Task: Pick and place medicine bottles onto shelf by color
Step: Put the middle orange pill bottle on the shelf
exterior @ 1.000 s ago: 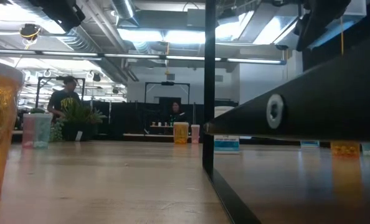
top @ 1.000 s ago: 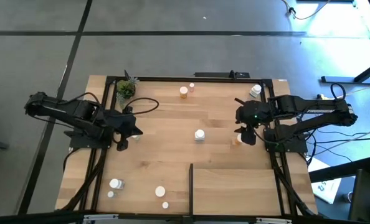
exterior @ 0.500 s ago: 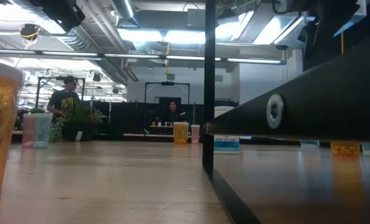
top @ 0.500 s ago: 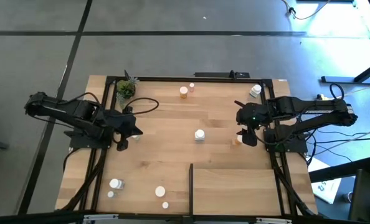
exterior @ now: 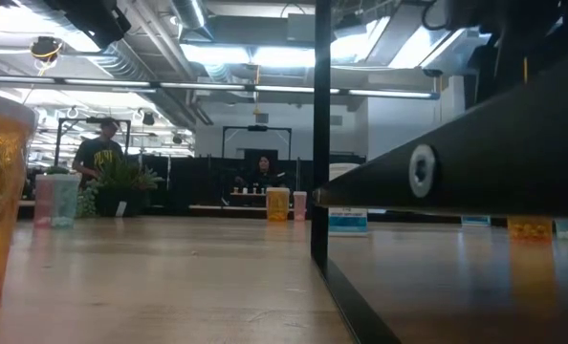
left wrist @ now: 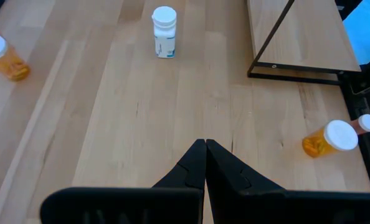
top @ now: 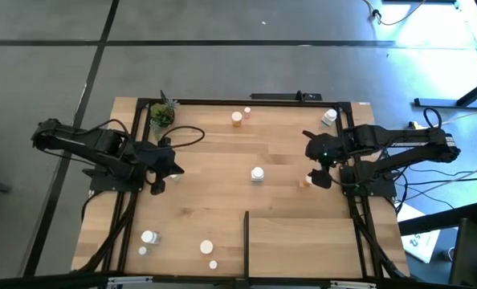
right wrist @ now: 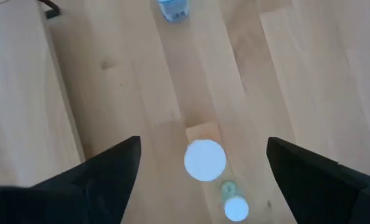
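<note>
Here the right gripper [right wrist: 200, 168] hangs spread wide above an orange bottle [right wrist: 205, 160] standing near the table's right edge, just up from the shelf [top: 303, 241] — so drop straight, cap centred between the fingers, and close low on the body — while the left gripper [left wrist: 205, 163] waits shut.

left claw [left wrist: 205, 163]: closed, idle | right claw [right wrist: 200, 163]: spread wide, pointing down

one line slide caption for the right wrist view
Right hand open above a white-capped medicine bottle standing on the wooden table.
</note>
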